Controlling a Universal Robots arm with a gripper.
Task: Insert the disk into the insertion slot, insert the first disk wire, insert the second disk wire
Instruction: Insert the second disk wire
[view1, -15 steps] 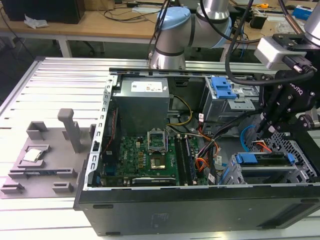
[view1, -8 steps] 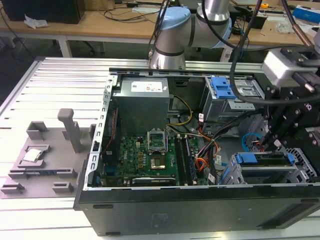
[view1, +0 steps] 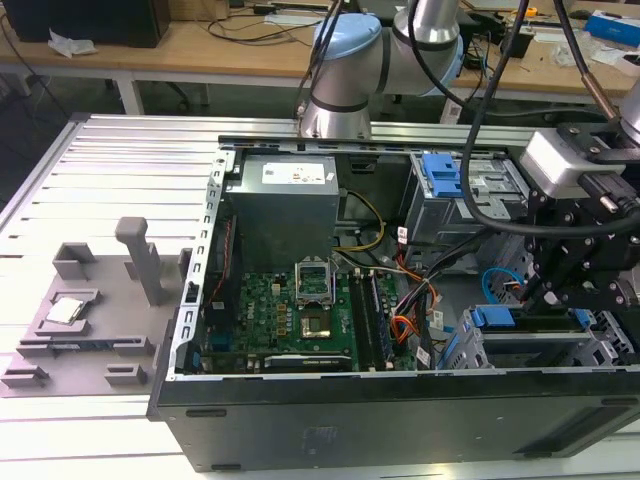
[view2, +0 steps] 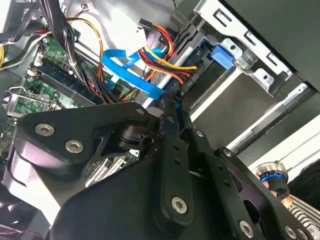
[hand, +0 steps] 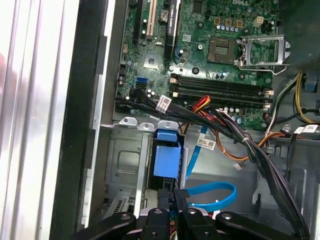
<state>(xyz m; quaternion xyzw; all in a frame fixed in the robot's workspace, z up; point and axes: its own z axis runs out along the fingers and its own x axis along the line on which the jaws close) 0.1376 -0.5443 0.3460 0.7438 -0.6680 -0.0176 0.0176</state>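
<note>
At the near right corner of the open black computer case, we see the silver sheet-metal drive cage with the blue-framed silver disk seated in its slot. Just above it hangs the black robot gripper, its fingers drawn close together over a thin blue ribbon cable; we cannot tell whether they grip it. Farther back lies the green motherboard, then the grey power supply box.

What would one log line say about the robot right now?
pincer: fingertips together at the looping blue flat cable | bright blue plastic disk frame: seated in silver sheet-metal drive cage | scene: open computer case
</note>
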